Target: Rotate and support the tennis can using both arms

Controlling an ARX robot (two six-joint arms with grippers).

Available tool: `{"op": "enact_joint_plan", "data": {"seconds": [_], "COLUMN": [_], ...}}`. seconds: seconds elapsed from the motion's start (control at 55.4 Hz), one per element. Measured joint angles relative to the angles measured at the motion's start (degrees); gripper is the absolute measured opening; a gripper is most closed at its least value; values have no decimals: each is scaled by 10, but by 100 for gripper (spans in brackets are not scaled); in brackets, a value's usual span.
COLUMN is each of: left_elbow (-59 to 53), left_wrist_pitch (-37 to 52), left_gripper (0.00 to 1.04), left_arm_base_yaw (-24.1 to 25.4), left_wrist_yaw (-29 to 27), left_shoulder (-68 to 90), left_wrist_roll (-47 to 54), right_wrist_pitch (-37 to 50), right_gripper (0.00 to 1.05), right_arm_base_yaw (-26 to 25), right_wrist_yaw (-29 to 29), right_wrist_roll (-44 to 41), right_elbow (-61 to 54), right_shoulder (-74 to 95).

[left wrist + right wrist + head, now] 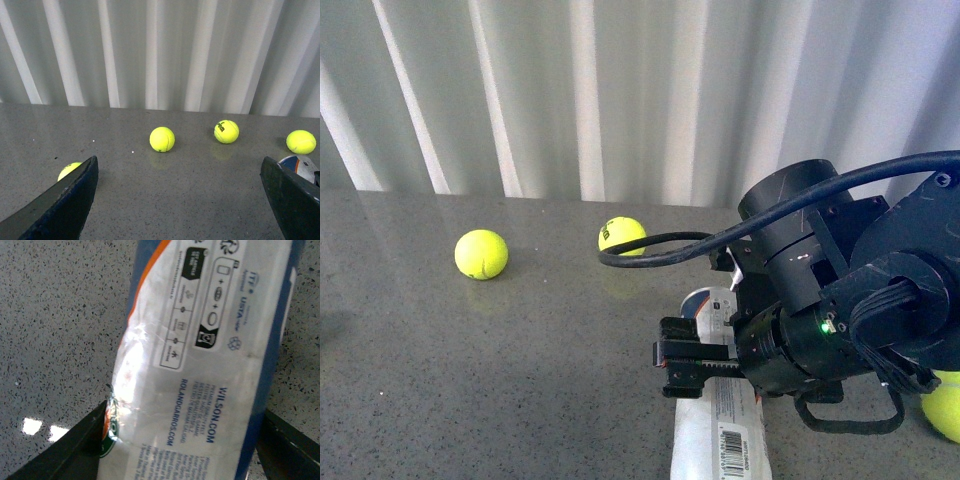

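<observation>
right tool (185,412) astride tennis can (200,340), left tool (179,160) spread wide

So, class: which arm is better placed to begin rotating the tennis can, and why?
Right. The right gripper has the tennis can between its fingers, one against each side. The left gripper is open and empty, and its camera shows only the can's end, off to one side.

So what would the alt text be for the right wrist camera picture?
A tennis can with a blue, white and orange label lies on a speckled grey table, filling most of the picture. The right end effector straddles it, its dark fingers against either side.
</observation>
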Motion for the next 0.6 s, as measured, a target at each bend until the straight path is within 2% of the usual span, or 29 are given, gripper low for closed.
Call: {"op": "enact_joint_plan", "data": {"seconds": [0.271,0.596], "left_elbow": [0,0], "left_wrist_pitch": [0,0], "left_gripper": [98,98], "left_arm_base_yaw": [0,0], "left_wrist_yaw": [0,0], "left_shoulder": [0,0], "left_wrist_roll": [0,0], "right_wrist_pitch": [5,7], "right_gripper": [47,21], "right_arm_base_yaw": [-1,-1], "right_wrist_yaw": [3,5], "right_wrist_roll": [0,-3], "right_elbow": [-4,-4], "right_shoulder": [2,-4]}}
